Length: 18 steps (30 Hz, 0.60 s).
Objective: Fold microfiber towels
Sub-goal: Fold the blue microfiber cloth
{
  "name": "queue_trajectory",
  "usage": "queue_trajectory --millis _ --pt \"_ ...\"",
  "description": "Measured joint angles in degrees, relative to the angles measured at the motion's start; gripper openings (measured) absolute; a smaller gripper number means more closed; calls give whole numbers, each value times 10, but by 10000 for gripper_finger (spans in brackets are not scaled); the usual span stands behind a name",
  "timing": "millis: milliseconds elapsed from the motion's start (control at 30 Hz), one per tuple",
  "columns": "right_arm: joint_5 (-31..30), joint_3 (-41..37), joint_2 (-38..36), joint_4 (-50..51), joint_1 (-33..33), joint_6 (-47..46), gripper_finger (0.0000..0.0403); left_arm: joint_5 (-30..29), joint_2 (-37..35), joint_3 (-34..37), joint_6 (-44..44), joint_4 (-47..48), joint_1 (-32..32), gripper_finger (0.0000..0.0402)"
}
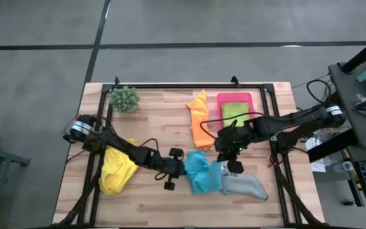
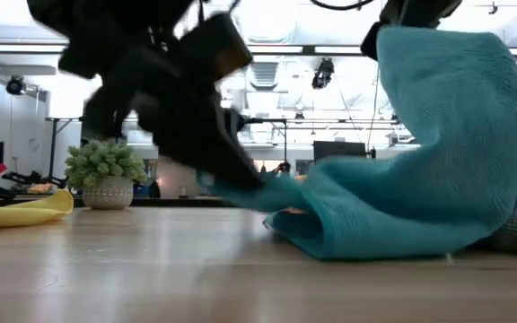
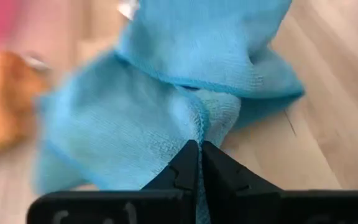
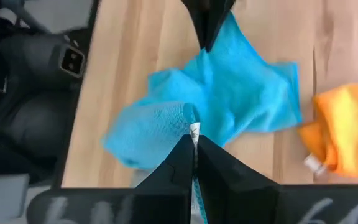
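The blue towel (image 1: 200, 173) lies crumpled on the tabletop (image 1: 157, 121), a little right of its middle and toward the near edge. Both arms hold it. The left gripper (image 3: 199, 152) has its jaws pressed together on a fold at the left edge of the blue towel, low at the tabletop. The right gripper (image 4: 195, 144) has its jaws pinching another corner of the same towel, where a small white label shows, and this corner is lifted up, so in the low view the cloth stands like a tall hump.

The grey towel (image 1: 245, 185) lies just right of the blue one, touching it. The orange towel (image 1: 199, 124) lies farther back, just left of the pink tray (image 1: 235, 97), and the lime green towel (image 1: 234, 112) lies inside this tray. The yellow towel (image 1: 115, 168) is at the left side of the tabletop, partly under the left arm. The small green plant (image 1: 124, 99) stands in the far left corner.
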<state>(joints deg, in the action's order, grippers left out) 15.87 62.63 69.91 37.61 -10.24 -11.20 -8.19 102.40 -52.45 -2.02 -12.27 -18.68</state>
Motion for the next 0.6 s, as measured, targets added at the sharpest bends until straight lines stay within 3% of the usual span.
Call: queue_trajectory --millis 300,600 --pt "-58 -4 -60 -39 -5 23 8 -104 -165 9 38 15 -3 0" --pt "-60 -4 -112 -100 -13 31 8 -118 -288 22 58 17 -6 0"
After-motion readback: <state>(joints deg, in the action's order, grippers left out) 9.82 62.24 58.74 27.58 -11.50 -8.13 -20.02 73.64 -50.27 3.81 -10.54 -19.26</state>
